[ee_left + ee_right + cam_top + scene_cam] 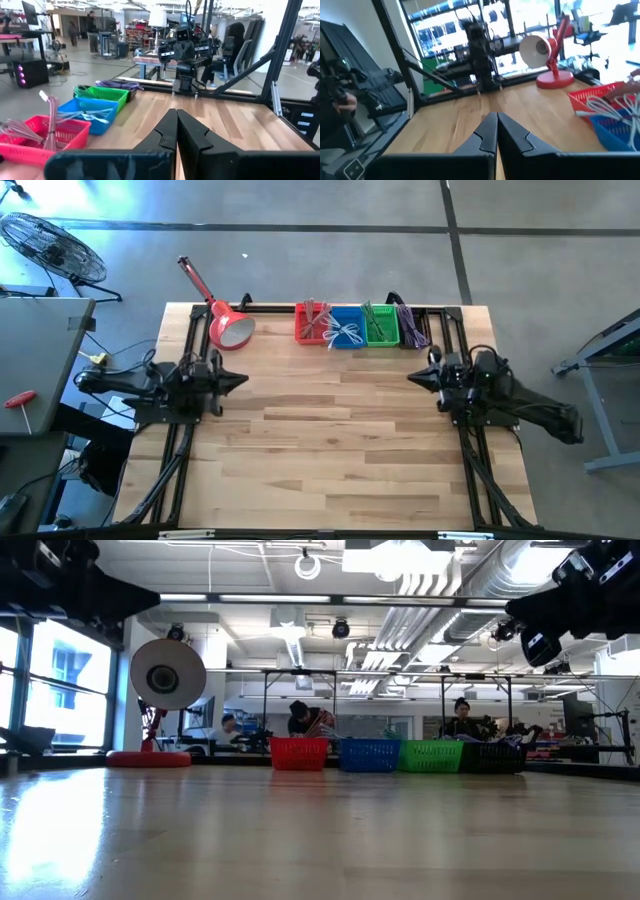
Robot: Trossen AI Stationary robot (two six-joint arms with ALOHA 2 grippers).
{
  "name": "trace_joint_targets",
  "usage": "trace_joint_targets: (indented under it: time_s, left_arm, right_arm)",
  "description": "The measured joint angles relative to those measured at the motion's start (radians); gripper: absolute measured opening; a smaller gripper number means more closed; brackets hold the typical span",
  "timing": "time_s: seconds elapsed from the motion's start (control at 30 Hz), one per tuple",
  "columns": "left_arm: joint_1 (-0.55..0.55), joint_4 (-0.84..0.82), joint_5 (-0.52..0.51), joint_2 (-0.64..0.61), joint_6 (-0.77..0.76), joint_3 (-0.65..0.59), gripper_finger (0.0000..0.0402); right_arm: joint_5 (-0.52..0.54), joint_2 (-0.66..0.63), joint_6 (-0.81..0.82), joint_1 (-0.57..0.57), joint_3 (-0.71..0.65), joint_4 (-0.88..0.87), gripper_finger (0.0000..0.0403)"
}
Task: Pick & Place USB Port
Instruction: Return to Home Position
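Hovering at opposite sides of the table, the left gripper (237, 380) and right gripper (415, 377) had their fingers pressed together, gripping nothing. Charger cables (345, 333) lay in the red bin (299, 755), blue bin (370, 756), green bin (431, 756) and black bin (493, 758) lined along the far edge.

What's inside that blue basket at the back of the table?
A loose tangle of pale cables lies in the blue basket. How many there are cannot be told, and much of the basket's floor shows around them.
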Motion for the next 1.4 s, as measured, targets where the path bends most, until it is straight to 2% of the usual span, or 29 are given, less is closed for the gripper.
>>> trace_joint_targets:
  time_s: [0.17,0.33,0.77,1.13,1.23,1.4]
  left_arm:
    - [0.0,0.094,0.007,0.0,-0.004,-0.081,0.0]
    - [0.0,0.104,0.025,0.0,-0.024,-0.111,0.0]
    - [0.0,0.066,0.076,0.0,0.041,-0.118,0.0]
    - [0.0,0.066,0.075,0.0,0.046,-0.119,0.0]
    - [0.0,0.066,0.075,0.0,0.046,-0.119,0.0]
    - [0.0,0.066,0.075,0.0,0.047,-0.12,0.0]
  right_arm:
    - [-0.001,0.0,0.0,0.0,-0.066,0.094,0.0]
    - [0.002,-0.001,-0.003,0.008,-0.114,0.172,0.0]
    - [0.011,0.002,-0.159,0.122,-0.115,0.218,0.0]
    - [0.016,0.002,-0.154,0.183,-0.115,0.212,0.0]
    - [0.048,0.002,-0.138,0.228,-0.115,0.21,0.0]
    - [0.203,0.002,-0.173,0.342,-0.115,0.21,0.0]
